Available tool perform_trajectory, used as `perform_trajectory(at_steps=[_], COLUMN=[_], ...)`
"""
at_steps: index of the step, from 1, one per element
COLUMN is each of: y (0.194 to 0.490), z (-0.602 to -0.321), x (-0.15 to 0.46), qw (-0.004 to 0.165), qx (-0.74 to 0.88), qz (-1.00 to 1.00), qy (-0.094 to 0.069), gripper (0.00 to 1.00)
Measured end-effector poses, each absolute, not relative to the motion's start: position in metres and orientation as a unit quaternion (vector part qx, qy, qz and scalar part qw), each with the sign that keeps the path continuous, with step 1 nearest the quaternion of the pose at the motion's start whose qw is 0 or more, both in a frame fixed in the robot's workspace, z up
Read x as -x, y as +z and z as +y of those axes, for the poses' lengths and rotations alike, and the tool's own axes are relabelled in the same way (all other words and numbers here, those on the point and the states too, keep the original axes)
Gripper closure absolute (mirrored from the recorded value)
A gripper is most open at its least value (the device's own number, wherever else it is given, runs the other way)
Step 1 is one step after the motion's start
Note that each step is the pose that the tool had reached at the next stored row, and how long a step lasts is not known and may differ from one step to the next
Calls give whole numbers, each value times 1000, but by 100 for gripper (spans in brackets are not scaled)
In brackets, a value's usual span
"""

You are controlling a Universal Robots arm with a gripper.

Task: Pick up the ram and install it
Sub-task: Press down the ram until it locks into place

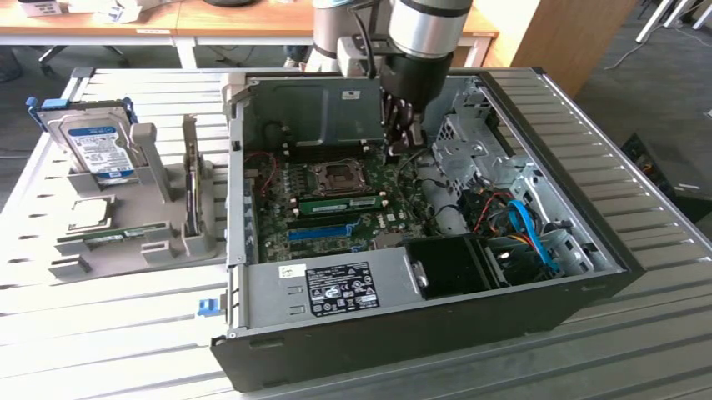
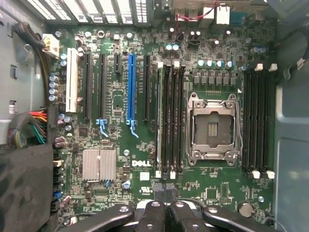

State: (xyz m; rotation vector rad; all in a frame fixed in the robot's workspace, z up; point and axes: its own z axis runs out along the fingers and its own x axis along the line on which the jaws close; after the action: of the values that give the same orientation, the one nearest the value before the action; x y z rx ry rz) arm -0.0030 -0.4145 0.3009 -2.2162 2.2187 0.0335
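near: our gripper point(image 2: 164, 189) has its fingers pressed tight together; we see nothing held | next: the ram point(image 2: 159, 121) stands on its edge in a slot, just beyond the fingertips | farther: the open chip socket point(image 2: 214, 126) sits beside those slots; all lie inside the computer case point(image 1: 556, 304)

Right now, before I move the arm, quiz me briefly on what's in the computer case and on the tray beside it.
1. True or false: the gripper is shut, over the motherboard.
2. The memory stick in the case sits: A in a slot beside the processor socket, B loose on the case floor, C between the gripper's fingers.
3. Fill in: the hard drive stands on the exterior view's ____ of the computer case.
Key: 1 true; 2 A; 3 left.
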Motion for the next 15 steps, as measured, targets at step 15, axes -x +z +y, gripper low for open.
perform_trajectory(at_steps=[15], y=[283], z=[-414], x=[3], qw=[3], qx=[707], qz=[707], qy=[11], gripper=[89])
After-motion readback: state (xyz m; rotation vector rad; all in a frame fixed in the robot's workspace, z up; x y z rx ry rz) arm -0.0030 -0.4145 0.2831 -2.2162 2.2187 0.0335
